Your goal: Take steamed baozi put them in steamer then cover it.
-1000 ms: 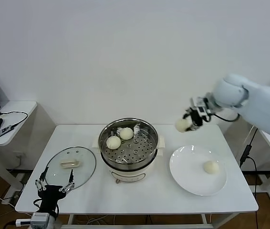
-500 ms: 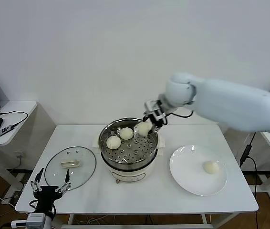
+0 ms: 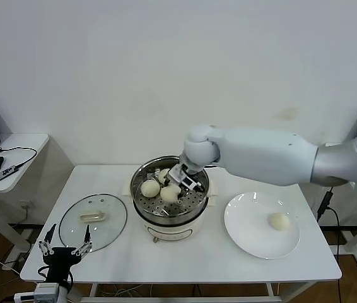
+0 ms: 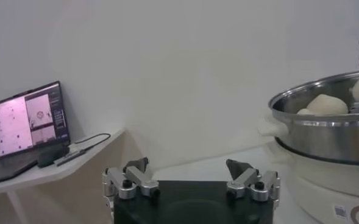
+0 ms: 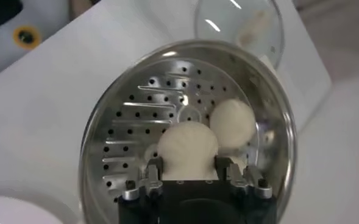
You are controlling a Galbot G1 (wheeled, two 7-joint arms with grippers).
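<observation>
Right tool (image 3: 177, 184): reaches down into the steamer at the centre of the head view; in the right wrist view its fingers (image 5: 152, 171) flank a baozi (image 5: 188, 150) on either side, whether they press it or have slackened I cannot tell.
Steamer (image 3: 142, 199): steel pot on a cream base, mid-tabletop; perforated tray (image 5: 133, 130) inside.
Baozi in steamer: the one between the fingers, a second (image 3: 150, 188) at the tray's left, a third (image 3: 163, 174) toward the back (partly hidden by the tool).
Fourth baozi (image 3: 279, 221): alone on the white plate (image 3: 246, 230), right of the steamer.
Glass lid (image 3: 93, 221): flat on the tabletop, lower left of the steamer.
Left tool (image 3: 63, 254): parked at the lower left edge, fingers (image 4: 131, 177) spread wide, gripping nothing.
</observation>
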